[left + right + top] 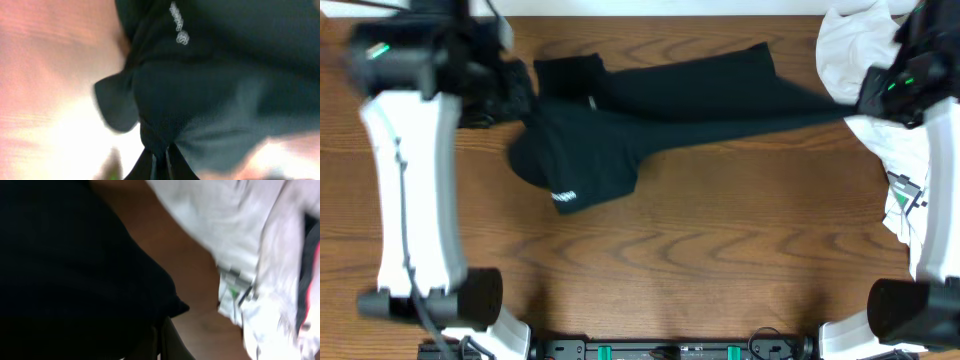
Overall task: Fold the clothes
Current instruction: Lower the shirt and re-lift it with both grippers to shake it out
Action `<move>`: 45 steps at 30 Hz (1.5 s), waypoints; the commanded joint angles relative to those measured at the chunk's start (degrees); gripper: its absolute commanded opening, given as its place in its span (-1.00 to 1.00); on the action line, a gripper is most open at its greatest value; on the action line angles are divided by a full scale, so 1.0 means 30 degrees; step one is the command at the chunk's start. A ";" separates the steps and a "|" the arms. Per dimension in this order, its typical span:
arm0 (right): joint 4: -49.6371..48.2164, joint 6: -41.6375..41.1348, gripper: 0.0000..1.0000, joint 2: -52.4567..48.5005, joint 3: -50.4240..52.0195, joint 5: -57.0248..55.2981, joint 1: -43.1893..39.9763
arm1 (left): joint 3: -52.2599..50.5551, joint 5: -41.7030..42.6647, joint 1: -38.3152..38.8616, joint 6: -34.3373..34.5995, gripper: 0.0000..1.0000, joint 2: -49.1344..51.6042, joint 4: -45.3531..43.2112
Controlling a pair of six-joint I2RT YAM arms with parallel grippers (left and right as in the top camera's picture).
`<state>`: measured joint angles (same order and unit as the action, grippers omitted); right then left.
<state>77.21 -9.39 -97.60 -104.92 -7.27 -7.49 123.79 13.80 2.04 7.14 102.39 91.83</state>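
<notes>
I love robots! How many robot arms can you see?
2. The left arm stands at the table's left side, the right arm at its right side, both reaching the black clothes.

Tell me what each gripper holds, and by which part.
Both hold the black garment: left gripper at its bunched end, right gripper at the opposite edge.

My pincer (160,164) sits at the bottom edge of the picture, its jaws pressed together on a bunched pinch of the black garment (220,90). From that pinch the cloth fans upward and fills most of what I see, creased into soft folds. A small white logo print (178,25) shows near the top. A loose flap (116,106) of the same cloth sticks out to the left. Beside it lies the brown wooden desk (50,65), blurred and washed pale by glare.
</notes>
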 commanded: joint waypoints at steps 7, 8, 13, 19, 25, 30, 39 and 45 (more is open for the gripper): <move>-0.0845 0.0138 -0.97 0.0117 0.6324 -0.2586 -0.0168 | -0.9500 0.1654 0.0189 -0.0816 -0.88 0.0036 -0.0605; -0.0874 0.0095 -0.97 0.0117 0.6506 -0.2586 -0.0168 | -1.0040 0.2098 0.0189 -0.1064 -0.88 0.0036 -0.0743; -0.0758 0.0066 -0.98 0.0226 0.6550 -0.2499 -0.0160 | -1.0892 0.2929 0.0189 -0.1668 -0.88 -0.0087 -0.1027; -0.0750 0.0029 -0.98 0.1559 0.5901 -0.2084 -0.0160 | -1.0171 0.3264 0.0182 -0.1668 -0.88 -0.2033 -0.2069; -0.0925 0.0007 -0.98 0.5399 0.4466 -0.2098 -0.0219 | -0.8808 0.3264 0.0182 -0.1661 -0.88 -0.6710 -0.2907; -0.1443 0.0007 -0.98 0.9041 0.3585 -0.2091 -0.0678 | -0.8714 0.3249 0.0168 -0.1319 -0.88 -1.1540 -0.4313; -0.3898 0.0036 -0.98 1.2560 0.3096 -0.2069 -0.0947 | -0.8714 0.1005 0.0168 0.0452 -0.88 -1.6538 -0.8043; -0.4466 0.0095 -0.98 0.9646 0.3104 -0.1056 -0.0947 | -0.8721 0.1013 0.0168 0.0503 -0.88 -1.3959 -0.8466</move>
<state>64.53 -9.41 -62.94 -95.85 -11.90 -9.93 97.82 18.76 2.59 7.68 54.74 67.42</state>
